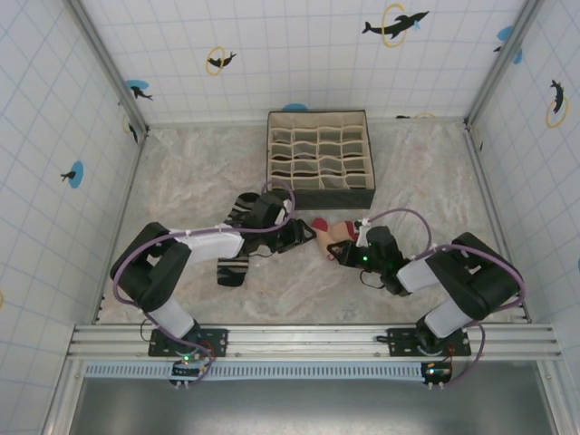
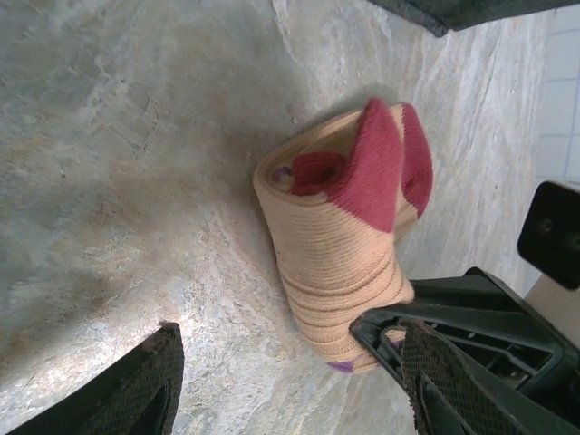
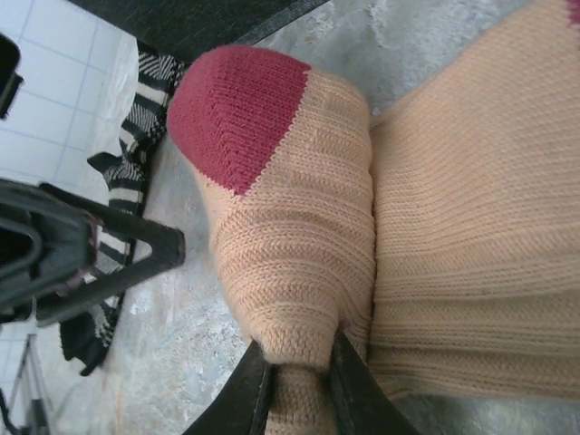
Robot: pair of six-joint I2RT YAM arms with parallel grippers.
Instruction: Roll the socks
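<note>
Inside narrow right pincer (image 3: 299, 352), peach sock (image 3: 299, 227).

R jaws pinch peach sock (image 3: 299, 254); striped blk sock (image 3: 145, 91) at left.

Dark fabric organiser box (image 1: 322, 197), beige grid compartments, far centre of marbled beige tabletop (image 1: 199, 168). White tiled walls (image 1: 299, 63), dolphin stickers (image 1: 395, 24).

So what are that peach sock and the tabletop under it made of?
The peach sock looks like a ribbed knit, perhaps cotton or a blend, with a matte finish: rows of stitches show, and it bends softly into a roll. The tabletop looks like stone or a stone-print sheet, beige-grey with veins and a dull surface; I cannot tell which.
</note>
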